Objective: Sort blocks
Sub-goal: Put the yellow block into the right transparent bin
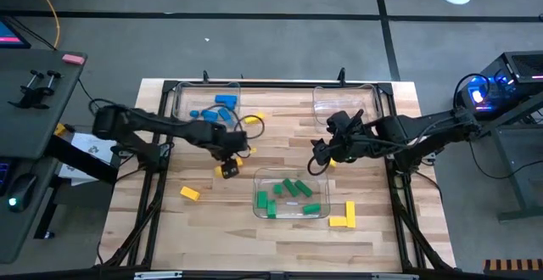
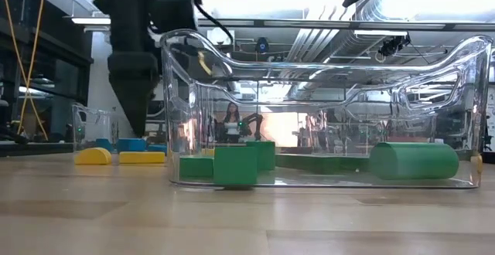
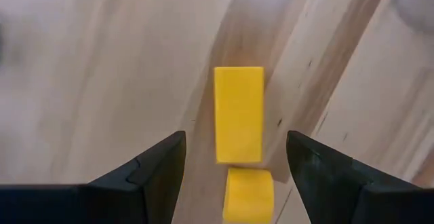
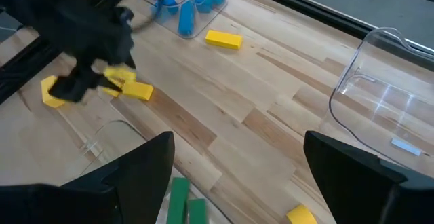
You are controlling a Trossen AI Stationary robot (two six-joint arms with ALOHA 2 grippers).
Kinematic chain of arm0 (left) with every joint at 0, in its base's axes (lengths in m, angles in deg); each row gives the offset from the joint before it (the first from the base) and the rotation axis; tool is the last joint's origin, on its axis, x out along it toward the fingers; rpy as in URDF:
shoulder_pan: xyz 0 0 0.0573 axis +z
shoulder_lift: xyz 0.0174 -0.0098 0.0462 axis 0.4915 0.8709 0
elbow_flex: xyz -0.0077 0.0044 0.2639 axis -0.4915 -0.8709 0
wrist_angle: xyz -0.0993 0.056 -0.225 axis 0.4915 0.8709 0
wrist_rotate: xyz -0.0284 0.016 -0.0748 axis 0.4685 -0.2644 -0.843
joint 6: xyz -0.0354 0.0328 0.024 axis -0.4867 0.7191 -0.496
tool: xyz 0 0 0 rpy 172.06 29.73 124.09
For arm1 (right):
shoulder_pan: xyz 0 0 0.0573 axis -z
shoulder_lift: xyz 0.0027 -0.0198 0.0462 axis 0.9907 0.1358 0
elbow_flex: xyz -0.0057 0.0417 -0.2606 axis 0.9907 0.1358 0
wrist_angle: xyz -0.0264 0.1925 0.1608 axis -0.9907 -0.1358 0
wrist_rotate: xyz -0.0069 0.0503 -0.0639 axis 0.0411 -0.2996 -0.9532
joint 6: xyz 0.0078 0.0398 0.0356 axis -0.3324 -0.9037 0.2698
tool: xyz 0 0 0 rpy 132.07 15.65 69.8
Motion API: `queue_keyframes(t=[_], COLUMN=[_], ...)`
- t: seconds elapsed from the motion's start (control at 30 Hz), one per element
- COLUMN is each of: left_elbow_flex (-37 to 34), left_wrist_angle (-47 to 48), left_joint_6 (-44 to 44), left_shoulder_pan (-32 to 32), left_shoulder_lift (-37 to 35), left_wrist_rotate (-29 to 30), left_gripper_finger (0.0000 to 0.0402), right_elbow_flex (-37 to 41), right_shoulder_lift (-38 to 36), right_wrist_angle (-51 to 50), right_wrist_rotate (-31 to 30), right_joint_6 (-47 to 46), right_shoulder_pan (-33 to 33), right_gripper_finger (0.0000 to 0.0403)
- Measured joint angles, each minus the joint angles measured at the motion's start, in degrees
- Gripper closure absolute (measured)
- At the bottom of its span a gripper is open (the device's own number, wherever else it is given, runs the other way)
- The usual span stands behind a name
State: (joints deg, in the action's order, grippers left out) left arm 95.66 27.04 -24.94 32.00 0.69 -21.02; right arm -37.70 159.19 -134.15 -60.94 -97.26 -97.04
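My left gripper (image 1: pixel 226 158) (image 3: pixel 234 164) points down, open, over the table's middle. Its fingers stand on either side of a yellow bar (image 3: pixel 239 113) and a second yellow block (image 3: pixel 249 194), both lying flat on the wood, touching neither. In the low view it hangs (image 2: pixel 137 93) left of the green tray. My right gripper (image 1: pixel 325 153) (image 4: pixel 237 176) is open and holds nothing, hovering right of centre. Green blocks (image 1: pixel 291 193) lie in the near clear tray (image 1: pixel 316 176). Blue blocks (image 1: pixel 222 103) lie in the far left tray (image 1: pixel 180 102). Other yellow blocks rest on the table (image 1: pixel 189 193) (image 1: pixel 344 219) (image 1: pixel 257 117).
An empty clear tray (image 1: pixel 344 102) (image 4: pixel 386 88) sits at the far right of the table. A small yellow block (image 1: pixel 332 163) (image 4: pixel 302 215) lies under my right gripper. Black frame rails (image 1: pixel 153 187) run along the table's left and right edges. Bare wood lies along the near edge.
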Motion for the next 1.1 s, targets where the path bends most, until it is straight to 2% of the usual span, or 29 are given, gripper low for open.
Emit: queue_keyframes(t=[0.2, 0.47, 0.57, 0.67, 0.7, 0.73, 0.97, 1.03, 1.1], left_elbow_flex=[2.33, 2.62, 2.64, 2.48, 2.41, 2.29, 2.25, 2.3, 2.35], left_wrist_angle=[1.5, 1.75, 1.71, 2.35, 2.62, 3.08, 5.85, 1.27, -4.99], left_joint_6=[-0.3, 2.65, 2.71, 3.33, 3.9, 4.48, 7.13, 9.2, 9.55], left_shoulder_pan=[-0.35, -0.33, -0.35, -0.46, -0.42, -0.29, 4.68, 5.8, 5.72], left_shoulder_lift=[7.63, 11.89, 12.11, 11.11, 10.27, 9.26, -5.8, -10.64, -14.24], left_wrist_rotate=[0.21, -0.05, -0.07, 0.07, 0.44, 1.06, 8.85, 6.14, 0.36], left_gripper_finger=[0.0161, 0.0167, 0.0209, 0.03, 0.0328, 0.0335, 0.0333, 0.0328, 0.0327], right_elbow_flex=[0.0, 0.0, 0.0, 0.0, 0.0, 0.0, 0.0, 0.0, 0.0], right_shoulder_lift=[0.0, 0.0, 0.0, 0.0, 0.0, 0.0, 0.0, 0.0, 0.0], right_wrist_angle=[0.03, 0.03, -0.01, -0.09, -0.13, -0.23, -0.48, -0.5, -0.5], right_wrist_rotate=[0.53, 1.08, 1.11, 1.22, 1.24, 1.29, 1.66, 1.64, 1.66], right_joint_6=[-0.02, 0.13, 0.13, 0.13, 0.13, 0.15, 1.01, 1.01, 1.08], right_shoulder_pan=[1.11, 1.74, 1.74, 1.74, 1.74, 1.74, 1.74, 1.74, 1.74], right_gripper_finger=[0.0077, 0.0077, 0.0077, 0.0077, 0.0077, 0.0077, 0.0077, 0.0077, 0.0077])
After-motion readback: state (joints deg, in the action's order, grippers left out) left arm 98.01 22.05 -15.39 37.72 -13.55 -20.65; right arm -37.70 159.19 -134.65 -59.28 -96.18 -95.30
